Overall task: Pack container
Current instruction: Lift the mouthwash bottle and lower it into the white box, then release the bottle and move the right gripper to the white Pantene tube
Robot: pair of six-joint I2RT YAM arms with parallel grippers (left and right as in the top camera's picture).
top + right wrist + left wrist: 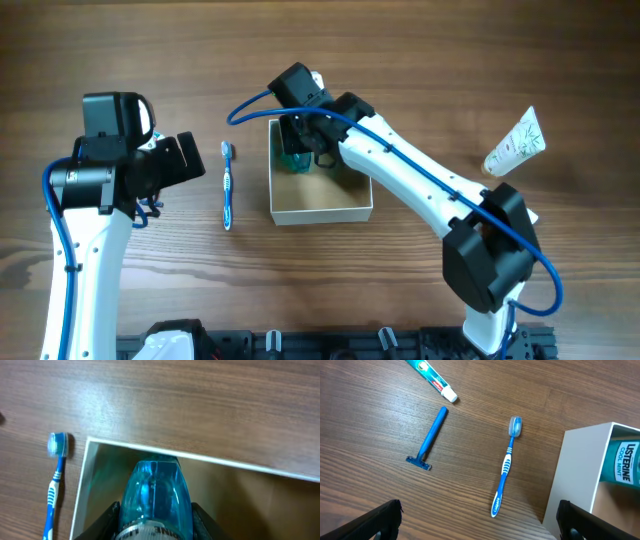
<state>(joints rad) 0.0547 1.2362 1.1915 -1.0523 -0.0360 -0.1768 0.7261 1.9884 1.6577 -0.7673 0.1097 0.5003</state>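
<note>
One container (322, 216) to report on: a square, shallow cardboard box with white outer walls and a tan-brown inside, sitting roughly mid-table on the dark wood-grain table (420, 60).

In its far-left corner is a clear teal plastic mouthwash bottle (155, 485) with a white-lettered label. The right gripper (155, 522) has it, with the black fingers (112, 516) pinched in against both sides, so the jaws are only partly apart and clamped on the bottle. From my right wrist cam the bottle's end points at the far wall. I can't tell if it's touching the box floor or not.

Just left of the box, not touching it, lies a blue-and-white plastic toothbrush (227, 186), running near to far with the bristle head at the far end.

Left of that again, the left gripper (479, 522) hangs over the table with its jaws spread as wide as they go, and there's nothing in them. Its wrist cam shows a blue plastic disposable razor (430, 437) on the wood left of the toothbrush, with its head at the near end. Beyond it, at the far left, lies a teal toothpaste tube with a white cap (431, 379).

Way off on the far right, well clear of the box, a white squeeze tube with dark print (517, 143) lies at an angle.
</note>
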